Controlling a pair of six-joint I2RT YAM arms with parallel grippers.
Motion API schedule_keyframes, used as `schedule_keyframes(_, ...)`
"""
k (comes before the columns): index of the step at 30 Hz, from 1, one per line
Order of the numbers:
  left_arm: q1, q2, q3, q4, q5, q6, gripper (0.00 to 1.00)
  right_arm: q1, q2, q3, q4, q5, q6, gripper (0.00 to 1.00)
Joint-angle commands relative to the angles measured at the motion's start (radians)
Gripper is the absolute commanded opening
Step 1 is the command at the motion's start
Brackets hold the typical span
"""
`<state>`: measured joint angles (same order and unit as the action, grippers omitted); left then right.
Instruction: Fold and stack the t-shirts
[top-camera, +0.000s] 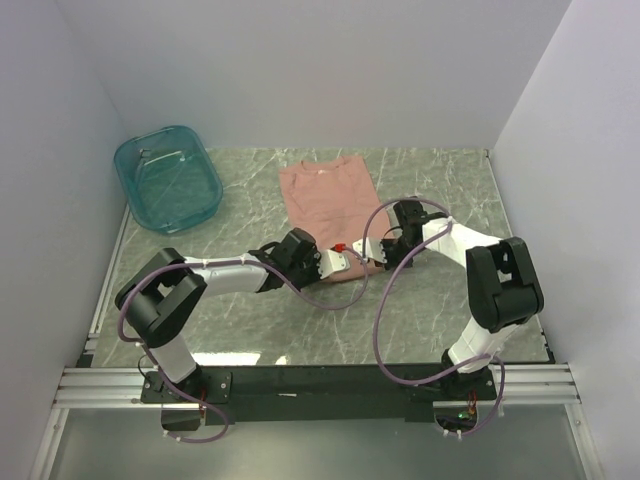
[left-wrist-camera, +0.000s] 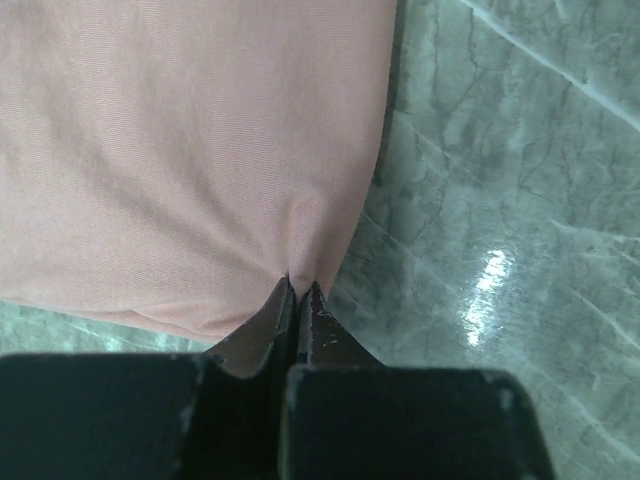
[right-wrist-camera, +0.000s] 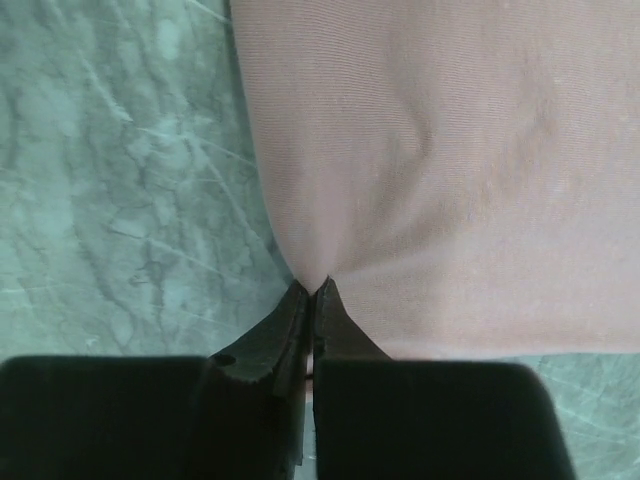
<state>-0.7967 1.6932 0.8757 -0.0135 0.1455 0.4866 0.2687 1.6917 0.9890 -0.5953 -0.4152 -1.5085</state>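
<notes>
A: Pinching the near corners: left gripper (left-wrist-camera: 298, 285) and right gripper (right-wrist-camera: 312, 288) are both clenched on the pink t-shirt (top-camera: 330, 195).
B: Where's it lying?
A: Flat, mid marble table (top-camera: 450, 190). Teal tub (top-camera: 168, 180) is far left.
B: Handling?
A: Soft, light cotton, so it'll likely sag and drag. Corner holds look right; lift evenly.

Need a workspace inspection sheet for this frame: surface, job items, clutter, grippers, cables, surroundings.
Surface: green marbled table, some glare, no spills seen.
Job's things: one pink t-shirt lying flat, no sleeves showing.
Clutter: teal tub at far left, apart from the shirt.
Grippers: left gripper shut on a near corner of the shirt; right gripper shut on another near corner.
Cables: purple cables hang in loose loops off both arms.
Surroundings: white walls on three sides.
</notes>
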Motion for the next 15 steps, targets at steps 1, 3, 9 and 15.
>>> schedule_keyframes(1,-0.013,-0.039,0.006,-0.036,0.057,-0.005,0.01,-0.005,-0.041,0.004,-0.089,-0.054,0.007,0.0)
schedule_keyframes(3,-0.024,-0.067,-0.006,-0.062,0.094,-0.008,0.01,-0.014,-0.076,0.005,-0.16,-0.104,0.007,0.0)
schedule_keyframes(9,-0.073,-0.17,-0.075,-0.111,0.181,-0.062,0.01,-0.098,-0.173,-0.007,-0.374,-0.249,-0.024,0.0)
schedule_keyframes(15,-0.07,-0.294,-0.132,-0.103,0.226,-0.111,0.01,-0.135,-0.224,0.034,-0.42,-0.32,0.048,0.0)
